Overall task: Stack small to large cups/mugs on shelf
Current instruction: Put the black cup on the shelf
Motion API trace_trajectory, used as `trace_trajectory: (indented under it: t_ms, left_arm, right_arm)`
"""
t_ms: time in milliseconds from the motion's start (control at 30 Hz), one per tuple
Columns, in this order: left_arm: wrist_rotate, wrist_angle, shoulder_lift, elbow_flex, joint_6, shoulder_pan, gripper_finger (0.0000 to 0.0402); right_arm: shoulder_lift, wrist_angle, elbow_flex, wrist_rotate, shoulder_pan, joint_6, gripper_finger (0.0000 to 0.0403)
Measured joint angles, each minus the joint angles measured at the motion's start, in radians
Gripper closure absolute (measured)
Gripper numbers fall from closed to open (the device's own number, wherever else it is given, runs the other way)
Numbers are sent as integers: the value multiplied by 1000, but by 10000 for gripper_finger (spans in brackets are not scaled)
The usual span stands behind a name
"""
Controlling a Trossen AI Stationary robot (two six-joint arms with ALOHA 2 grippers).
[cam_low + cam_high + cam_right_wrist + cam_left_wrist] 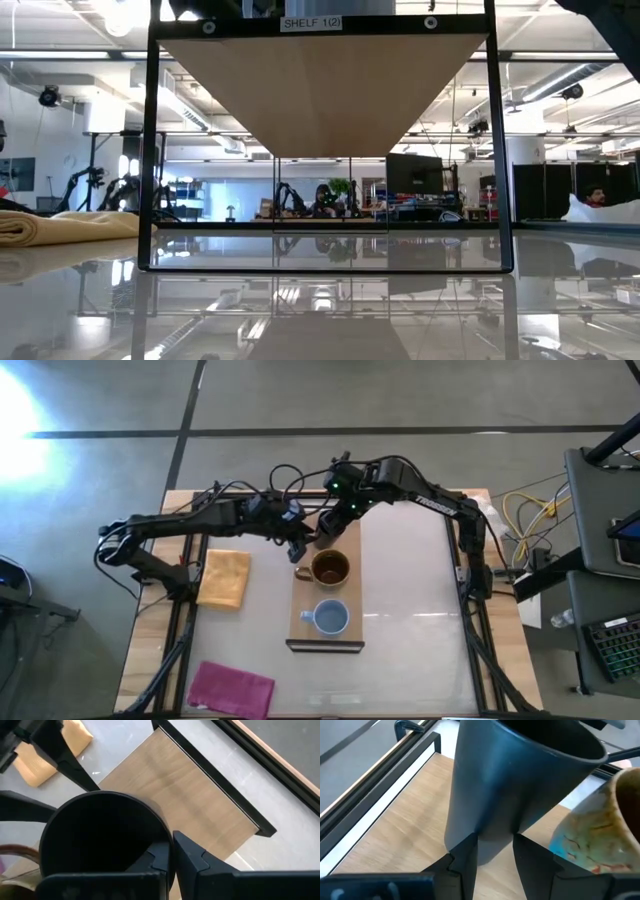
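Observation:
The light-wood shelf [325,632] lies mid-table. On it stand the mustard-brown mug [330,568] and, nearer the front, the small light-blue cup [331,617]. The tall black cup [327,536] is over the shelf's far end, tilted in the left wrist view [510,785]. My right gripper [172,857] is shut on it. My left gripper [495,862] is open, low beside the cup on its left, with its fingers in front of the cup's lower wall. The mug also shows in the left wrist view [600,835]. My right gripper holds the black cup by its rim wall [167,837], one finger inside the hollow and one outside, coming from above. The cup leans; its base is hidden, so whether it rests on the shelf I cannot tell. My left gripper: whether its fingertips [465,857] touch the cup's lower wall, I cannot tell.
A folded yellow cloth [224,578] lies left of the shelf, and a magenta cloth [232,688] lies near the front left edge. The low view shows the shelf's underside [320,90] on a dark frame and the yellow cloth [60,228]. Bare tabletop lies right of the shelf.

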State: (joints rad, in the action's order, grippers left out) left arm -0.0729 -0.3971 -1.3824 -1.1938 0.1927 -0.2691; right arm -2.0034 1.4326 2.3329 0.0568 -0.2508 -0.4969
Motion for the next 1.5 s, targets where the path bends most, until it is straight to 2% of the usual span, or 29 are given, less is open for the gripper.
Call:
trace_trajectory:
  t_ms: [567,1000,1500]
  left_arm:
    - [7,21,-43,5,-25,-8,292]
    - [15,26,-47,11,-25,-13,292]
    - [11,-12,-47,12,-16,-13,292]
  right_arm:
    - [9,-3,-1,-1,1,38,391]
    - [7,-37,0,-18,2,62,309]
    - [6,-40,-4,30,-6,103,298]
